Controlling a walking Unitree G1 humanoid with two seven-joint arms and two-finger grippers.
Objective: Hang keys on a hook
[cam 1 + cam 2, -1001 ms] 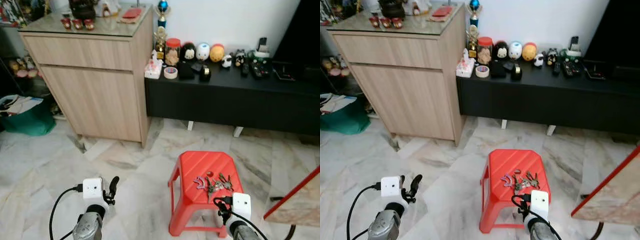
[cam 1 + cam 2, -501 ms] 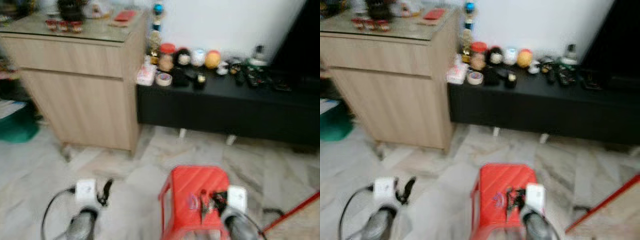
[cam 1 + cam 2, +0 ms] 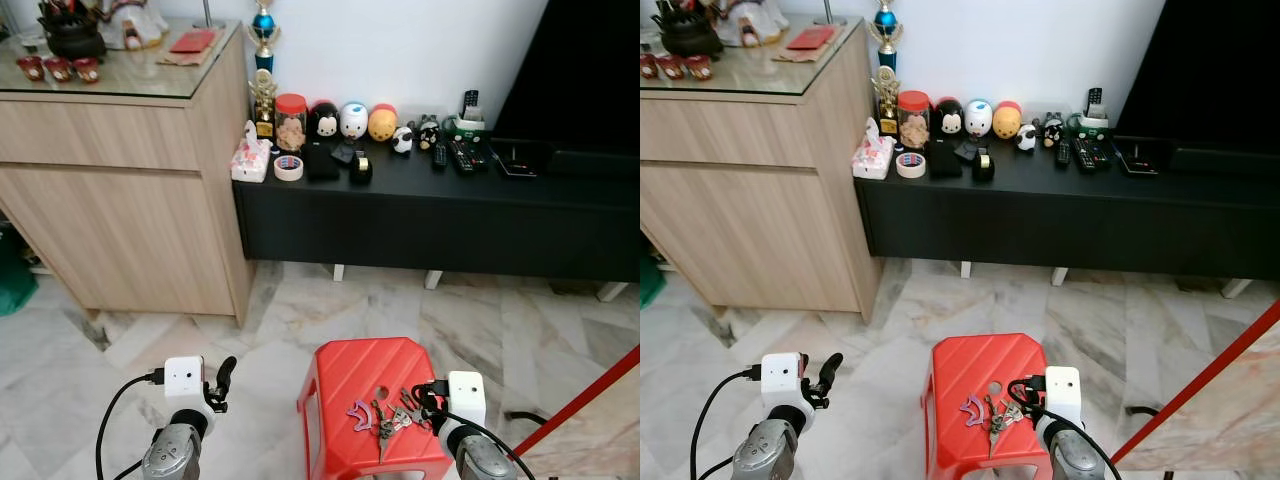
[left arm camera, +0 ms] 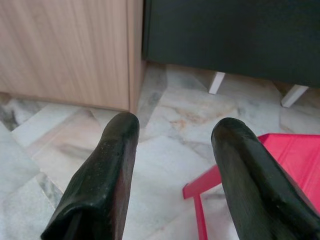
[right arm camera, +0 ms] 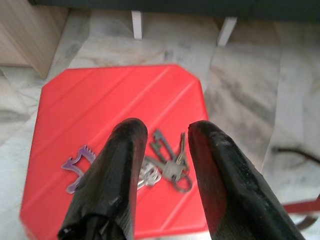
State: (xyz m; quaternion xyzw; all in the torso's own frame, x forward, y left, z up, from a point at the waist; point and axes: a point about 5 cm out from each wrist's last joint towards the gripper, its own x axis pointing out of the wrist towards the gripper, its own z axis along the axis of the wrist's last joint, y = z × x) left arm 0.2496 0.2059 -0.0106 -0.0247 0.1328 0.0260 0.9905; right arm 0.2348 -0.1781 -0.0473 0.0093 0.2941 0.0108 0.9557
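Observation:
A bunch of metal keys (image 3: 392,418) with a purple tag (image 3: 358,413) lies on top of a red plastic stool (image 3: 365,365). My right gripper (image 3: 428,398) hovers open just above the stool, right beside the keys. In the right wrist view its two black fingers (image 5: 117,180) straddle the keys (image 5: 170,162), and the purple tag (image 5: 77,167) lies off to one side. My left gripper (image 3: 222,378) is open over the marble floor, left of the stool, with nothing between its fingers (image 4: 107,170).
A wooden cabinet (image 3: 130,190) stands at the left. A low black bench (image 3: 420,215) runs along the wall, carrying toys, jars and remotes. A red-edged marble tabletop corner (image 3: 590,415) juts in at the right. A dark cable lies on the floor beside the stool.
The camera has swung and settled after a blur. My right gripper has come forward from below the keys to right beside them over the stool. The left arm keeps its pose.

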